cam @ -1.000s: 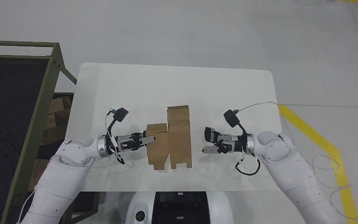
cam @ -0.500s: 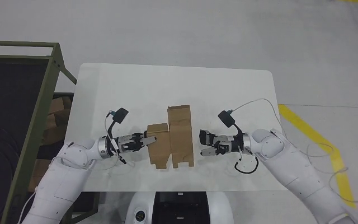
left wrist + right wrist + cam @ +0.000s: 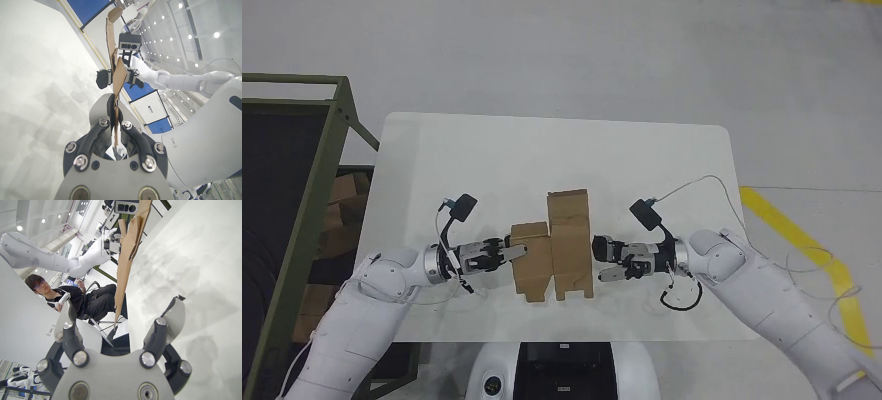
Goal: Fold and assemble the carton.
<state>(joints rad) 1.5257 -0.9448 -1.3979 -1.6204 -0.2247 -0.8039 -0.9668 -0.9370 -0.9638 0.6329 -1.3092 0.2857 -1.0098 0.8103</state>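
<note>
At the far left stands a green-framed rack (image 3: 342, 110), with flat cardboard pieces (image 3: 342, 212) stacked low inside it, just beside the white table (image 3: 542, 150).

Over the near part of the table, the left gripper (image 3: 504, 250) points towards the middle. Its fingers (image 3: 111, 106) are pressed together on the left edge of the carton (image 3: 567, 240), pinching the cardboard between the pads. In the left wrist view the sheet runs edge-on straight out from that grip.

The carton is a flattened brown cardboard blank, held level between the two arms near the table's front edge. From above it shows two joined panels. The left one is shorter, and the left gripper has hold of it. The right one is taller and reaches further towards the back of the table. Short flaps with notches between them line the near edge. Seen from the wrists, the layers gape a little apart at the folds.

Just to the right, the right gripper (image 3: 600, 258) faces the carton's right edge with its jaws spread wide and nothing in them. In the right wrist view one fingertip (image 3: 66, 309) lies on the upper side of the sheet and the other on the table side. The cardboard's edge hangs in the gap, apart from both. At this edge the carton is clear of the table top.

Further right, on the grey floor past the table, runs a yellow line (image 3: 802, 245).
</note>
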